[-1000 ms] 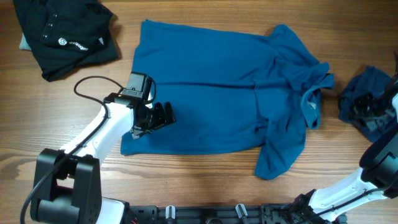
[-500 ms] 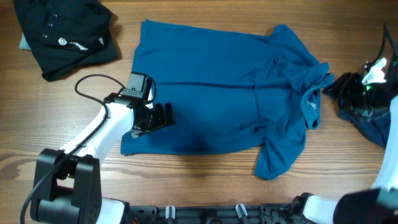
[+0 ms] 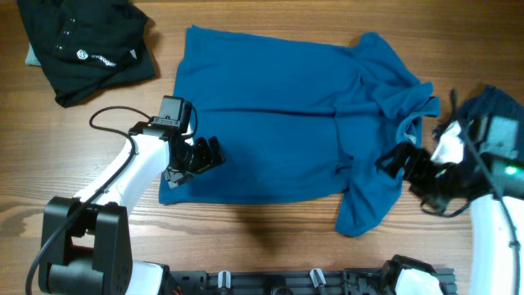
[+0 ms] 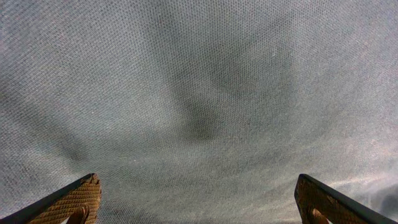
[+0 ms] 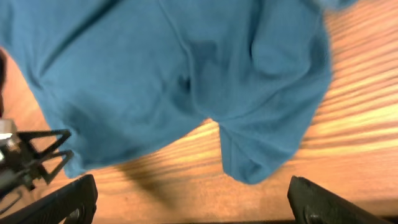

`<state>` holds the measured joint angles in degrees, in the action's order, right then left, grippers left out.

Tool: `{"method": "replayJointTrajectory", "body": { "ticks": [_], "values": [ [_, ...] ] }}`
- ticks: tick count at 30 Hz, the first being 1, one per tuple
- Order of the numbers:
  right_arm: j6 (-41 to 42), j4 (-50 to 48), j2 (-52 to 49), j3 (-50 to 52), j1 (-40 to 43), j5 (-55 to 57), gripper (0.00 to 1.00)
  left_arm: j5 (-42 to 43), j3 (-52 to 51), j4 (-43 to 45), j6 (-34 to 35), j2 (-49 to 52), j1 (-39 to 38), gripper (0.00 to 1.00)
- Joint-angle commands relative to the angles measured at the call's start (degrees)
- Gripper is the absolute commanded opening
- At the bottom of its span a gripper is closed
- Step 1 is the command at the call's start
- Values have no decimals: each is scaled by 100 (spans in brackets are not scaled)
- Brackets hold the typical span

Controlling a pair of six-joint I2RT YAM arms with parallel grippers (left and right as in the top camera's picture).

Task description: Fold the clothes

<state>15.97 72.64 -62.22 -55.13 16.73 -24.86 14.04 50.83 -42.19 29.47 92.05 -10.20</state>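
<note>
Two blue garments and a black one on a wood table, both grippers wide.

The T-shirt [image 3: 286, 123] lies spread across the middle of the table [image 3: 246, 238], collar to the right and one sleeve trailing toward the near edge. The left gripper [image 3: 209, 154] sits over the T-shirt's lower left corner with its jaws wide apart. In its wrist view the fingertips [image 4: 74, 199] stand in the two bottom corners with only fabric between them, and I cannot tell whether they touch the cloth. The right gripper [image 3: 393, 162] hangs over the T-shirt's right side just below the collar, jaws spread and holding nothing. The darker garment [image 3: 495, 102] lies crumpled at the right edge, partly behind the right arm. The black garment [image 3: 86, 41], with a small white logo, is bunched in the far left corner.
</note>
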Motion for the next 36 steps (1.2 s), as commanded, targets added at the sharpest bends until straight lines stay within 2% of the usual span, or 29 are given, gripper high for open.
{"method": "replayJointTrajectory", "body": {
  "ticks": [1,6,9,27,33,36],
  "values": [
    [372,-422,55,916,-28,-529,99,98,-26,-2,61,66,20,100],
    [623,-907,46,1773,-28,-479,97,98,-26,46,61,66,20,100],
    [894,-1045,46,2028,-28,-50,98,98,-26,90,61,66,20,100],
    [1615,-1790,-162,2474,-28,533,94,96,-26,227,63,66,20,100],
    [1624,-1926,-219,2682,-28,557,86,96,-26,236,63,66,20,100],
    [1725,-1971,-219,2758,-28,555,75,96,-26,236,63,66,20,100]
  ]
}}
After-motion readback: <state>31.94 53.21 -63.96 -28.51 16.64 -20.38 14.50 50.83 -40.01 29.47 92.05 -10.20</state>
